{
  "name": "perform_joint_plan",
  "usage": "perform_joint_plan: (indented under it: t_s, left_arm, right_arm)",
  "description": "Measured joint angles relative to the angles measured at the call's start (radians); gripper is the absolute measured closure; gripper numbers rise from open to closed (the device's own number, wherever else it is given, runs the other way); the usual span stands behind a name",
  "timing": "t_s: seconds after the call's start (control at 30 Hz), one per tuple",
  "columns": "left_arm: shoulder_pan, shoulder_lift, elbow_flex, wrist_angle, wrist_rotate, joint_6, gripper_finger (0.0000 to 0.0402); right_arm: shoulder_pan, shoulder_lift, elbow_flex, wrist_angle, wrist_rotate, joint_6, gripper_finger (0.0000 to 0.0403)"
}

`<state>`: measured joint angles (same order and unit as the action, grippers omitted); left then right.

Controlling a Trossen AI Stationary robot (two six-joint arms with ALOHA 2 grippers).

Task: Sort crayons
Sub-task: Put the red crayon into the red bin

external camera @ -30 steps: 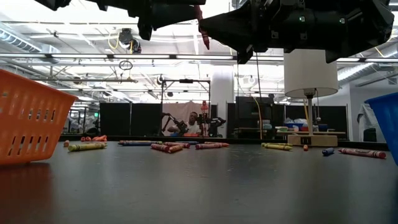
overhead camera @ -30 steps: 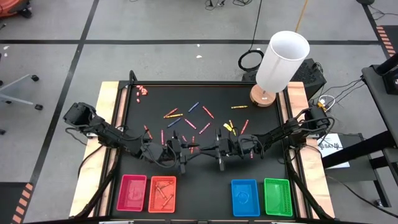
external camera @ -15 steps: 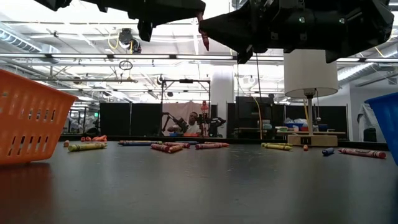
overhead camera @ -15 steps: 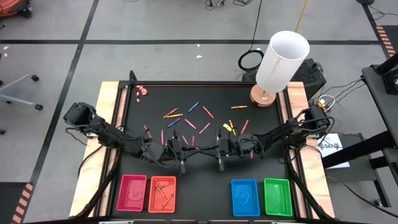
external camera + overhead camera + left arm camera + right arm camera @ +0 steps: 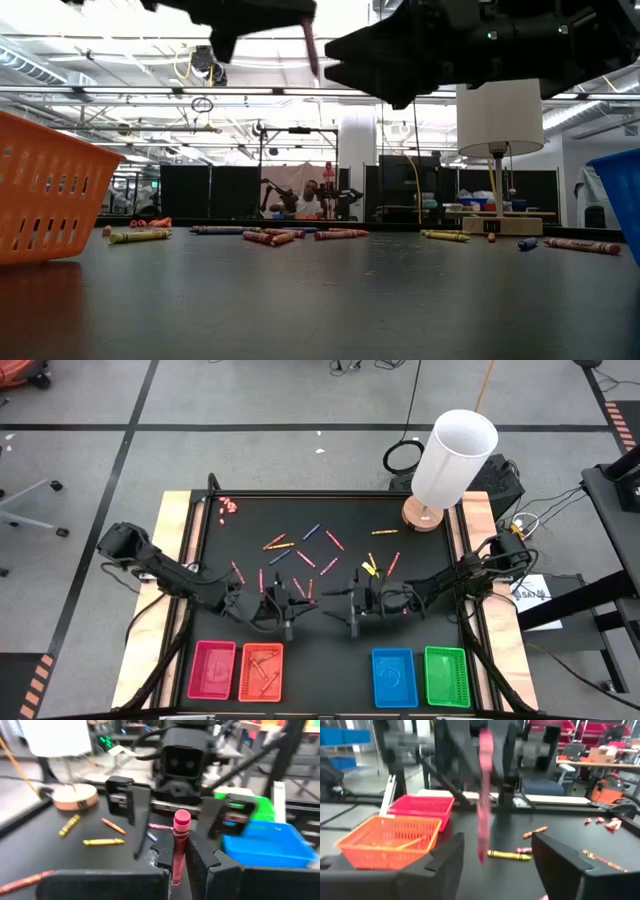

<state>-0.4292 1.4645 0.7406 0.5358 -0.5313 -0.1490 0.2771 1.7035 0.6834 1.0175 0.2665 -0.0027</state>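
**Pink crayon changes hands above the table**

Pink crayon (image 5: 179, 845) now upright mid-air over table centre, pinched in left gripper (image 5: 288, 612). Right gripper (image 5: 352, 612), just beside it, has let go; jaws now spread wide. Handover looks complete. Pink tray (image 5: 213, 670) likely next.

Bright, even overhead lighting fills the room; ceiling strip lights (image 5: 90, 45) glare in the low view, leaving both arms as dark silhouettes. The black tabletop (image 5: 330, 640) shows soft reflections. Both wrist views are motion-blurred, with backgrounds out of focus.
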Motion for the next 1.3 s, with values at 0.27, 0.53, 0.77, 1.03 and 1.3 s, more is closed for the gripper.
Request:
perform_joint_plan:
  t_s: [0.27, 0.53, 0.77, 1.03, 1.3]
  left_arm:
    - [-0.099, -0.173, 0.0, -0.323, 0.061, -0.158, 0.0375]
    - [-0.222, -0.311, 0.0, -0.612, 0.093, -0.413, 0.0375]
    - [-0.317, -0.41, 0.0, -0.756, 0.221, -0.707, 0.0375]
    - [-0.462, -0.41, 0.0, -0.915, 0.299, -0.969, 0.0375]
    - [-0.567, -0.404, 0.0, -1.079, 0.277, -1.246, 0.0375]
  right_arm:
    - [0.008, 0.0, 0.0, -0.108, -0.003, 0.069, 0.0165]
    - [0.011, 0.0, -0.001, -0.149, -0.005, 0.094, 0.0178]
    - [0.013, 0.0, -0.002, -0.183, -0.005, 0.085, 0.0181]
    - [0.013, 0.0, -0.002, -0.189, -0.005, 0.041, 0.0181]
    - [0.005, 0.0, -0.002, -0.159, -0.005, -0.035, 0.0181]
